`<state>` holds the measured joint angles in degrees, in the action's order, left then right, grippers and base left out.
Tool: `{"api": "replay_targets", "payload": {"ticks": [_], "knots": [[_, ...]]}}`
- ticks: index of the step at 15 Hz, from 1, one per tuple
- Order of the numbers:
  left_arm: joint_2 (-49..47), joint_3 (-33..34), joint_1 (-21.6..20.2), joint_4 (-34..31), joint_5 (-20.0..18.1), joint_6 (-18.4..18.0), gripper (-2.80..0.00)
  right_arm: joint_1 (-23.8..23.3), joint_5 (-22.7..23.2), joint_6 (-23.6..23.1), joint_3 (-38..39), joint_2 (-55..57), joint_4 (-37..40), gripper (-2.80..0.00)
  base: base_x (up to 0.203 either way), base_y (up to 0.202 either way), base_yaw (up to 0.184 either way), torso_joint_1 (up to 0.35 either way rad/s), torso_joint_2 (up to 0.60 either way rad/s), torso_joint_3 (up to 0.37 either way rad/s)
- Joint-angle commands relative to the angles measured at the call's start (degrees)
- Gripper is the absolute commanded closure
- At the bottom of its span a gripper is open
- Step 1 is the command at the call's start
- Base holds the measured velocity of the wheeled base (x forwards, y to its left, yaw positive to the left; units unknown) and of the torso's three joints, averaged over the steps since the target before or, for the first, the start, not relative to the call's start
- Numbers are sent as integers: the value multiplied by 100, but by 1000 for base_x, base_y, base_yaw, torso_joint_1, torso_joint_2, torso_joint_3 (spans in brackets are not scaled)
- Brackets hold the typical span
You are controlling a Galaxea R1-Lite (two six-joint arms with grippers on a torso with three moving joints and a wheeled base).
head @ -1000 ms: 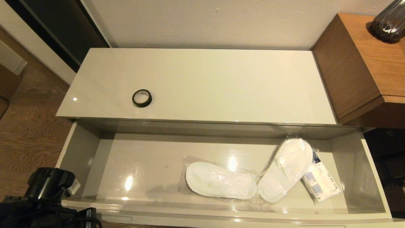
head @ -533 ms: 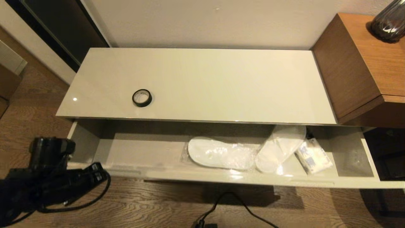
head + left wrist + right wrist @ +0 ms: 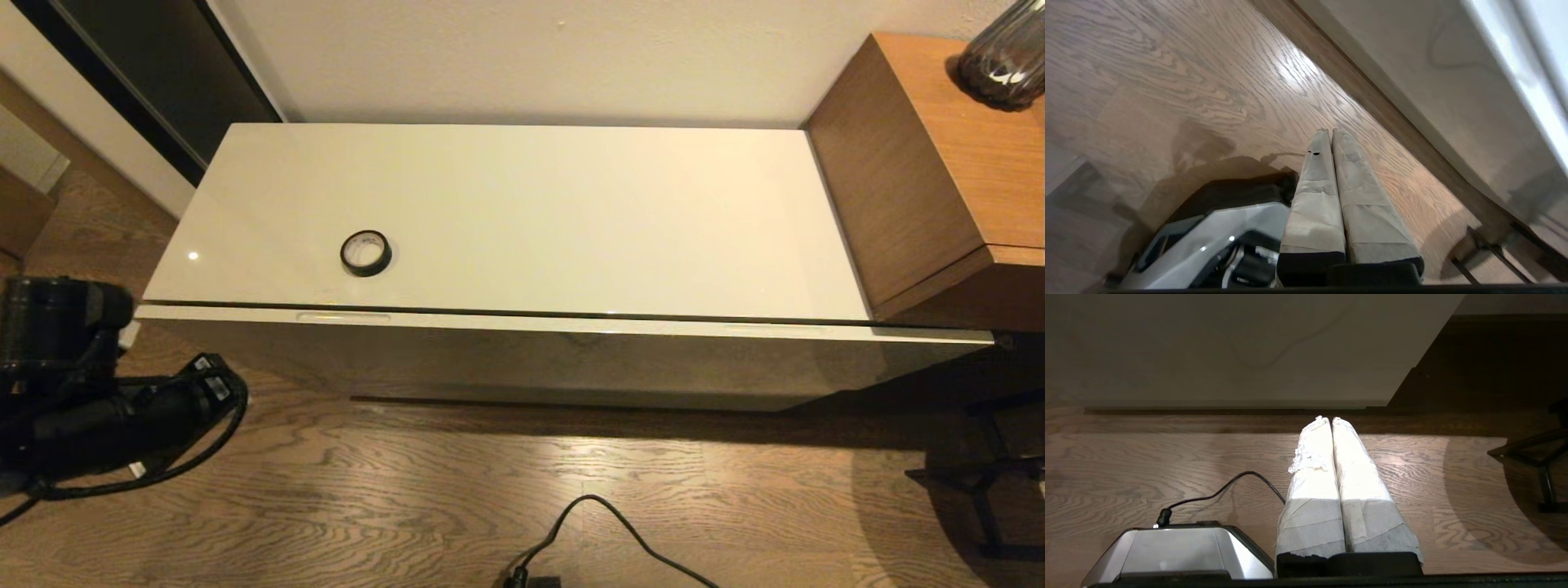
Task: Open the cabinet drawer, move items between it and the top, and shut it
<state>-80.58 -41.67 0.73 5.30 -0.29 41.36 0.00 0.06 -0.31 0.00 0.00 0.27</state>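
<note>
Overhead: one tape roll (image 3: 366, 253) lying left of centre on the top (image 3: 571, 212); one drawer (image 3: 563, 359) pushed fully in. Left wrist: left gripper (image 3: 1330, 131) over floor, fingers pressed together, empty. Right wrist: right gripper (image 3: 1330, 418) likewise, facing the drawer front.

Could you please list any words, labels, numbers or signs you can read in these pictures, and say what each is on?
None can be read.
The tape roll on the top shows no legible print.
The cabinet drawer front carries no label.
</note>
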Motion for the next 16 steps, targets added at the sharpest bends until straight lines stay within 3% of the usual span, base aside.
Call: {"api": "replay_targets", "payload": {"ticks": [1,3,6,10,12,14,16], "knots": [[1062,-128,53,-608,-2,24,0,0,2,-4,9,9,0,0,0,0,0,0,0,0],[1931,-245,136,-1474,6,-31,0,0,2,-4,9,9,0,0,0,0,0,0,0,0],[4185,-474,206,-3167,21,-295,0,0,2,-4,9,9,0,0,0,0,0,0,0,0],[7083,-905,-121,-6017,156,-1118,0,9,2,-4,9,9,0,0,0,0,0,0,0,0],[7914,-1374,-371,-7559,267,-1435,0,0,2,-4,9,9,0,0,0,0,0,0,0,0],[8020,-1761,-788,-8151,222,-1752,0,0,2,-4,9,9,0,0,0,0,0,0,0,0],[8062,-1615,-1184,-8312,85,-2304,0,0,2,-4,9,9,0,0,0,0,0,0,0,0]]}}
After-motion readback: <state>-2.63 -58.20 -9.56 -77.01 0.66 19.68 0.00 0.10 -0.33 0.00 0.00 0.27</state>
